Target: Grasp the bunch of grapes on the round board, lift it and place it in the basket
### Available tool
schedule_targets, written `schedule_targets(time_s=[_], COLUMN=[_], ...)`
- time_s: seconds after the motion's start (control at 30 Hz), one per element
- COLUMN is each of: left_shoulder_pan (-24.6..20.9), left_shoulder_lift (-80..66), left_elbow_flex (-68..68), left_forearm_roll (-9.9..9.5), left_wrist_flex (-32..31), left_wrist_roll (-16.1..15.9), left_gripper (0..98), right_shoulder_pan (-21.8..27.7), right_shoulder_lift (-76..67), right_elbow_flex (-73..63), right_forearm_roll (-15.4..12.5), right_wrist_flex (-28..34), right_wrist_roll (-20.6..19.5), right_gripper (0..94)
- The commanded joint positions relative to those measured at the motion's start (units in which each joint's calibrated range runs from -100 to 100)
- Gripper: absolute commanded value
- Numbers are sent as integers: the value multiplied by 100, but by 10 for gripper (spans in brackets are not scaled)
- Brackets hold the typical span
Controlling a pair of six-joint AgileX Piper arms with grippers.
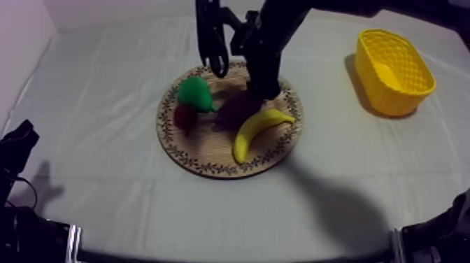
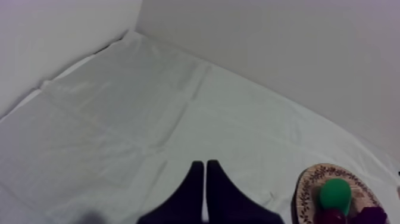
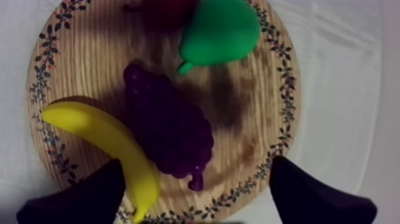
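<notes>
Grey-white worktop (image 1: pixel 105 140): we find our right gripper (image 3: pixel 198 173) spread above the bunch of grapes (image 3: pixel 166 125) on the wooden board (image 3: pixel 238 113); our left gripper (image 2: pixel 205 167) clenched on nothing.

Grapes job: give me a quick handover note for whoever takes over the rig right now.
Left gripper: shut on nothing, at the table's left side.
Right gripper: open, poised over the bunch of grapes.
Grapes lie on the wooden board, between banana and pear.
Yellow basket: at the table's right side.
Done: nothing gripped yet.
Left: grasp the grapes, lift, carry to the basket, release.
</notes>
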Motion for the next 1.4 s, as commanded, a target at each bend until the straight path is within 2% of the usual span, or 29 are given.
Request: schedule_targets(time_s=[0.0, 0.63, 1.13, 1.37], left_shoulder_pan=[2, 2, 2, 2], left_shoulder_lift=[3, 3, 3, 3], left_elbow_flex=[-2, -2, -2, -2], left_forearm_roll=[0, 0, 0, 0], left_wrist_flex=[2, 2, 2, 2], left_wrist_roll=[-1, -1, -1, -1], left_gripper=[1, 1, 1, 1], right_shoulder_pan=[-5, -47, -96, -86], right_shoulder_lift=[146, 1157, 1647, 1675], right_elbow_flex=[-22, -336, -552, -635], right_forearm_roll=[-4, -187, -129, -128], right_wrist_flex=[-50, -368, -498, -501], right_wrist_roll=[-9, -77, -234, -263], right_gripper=[735, 689, 672, 631])
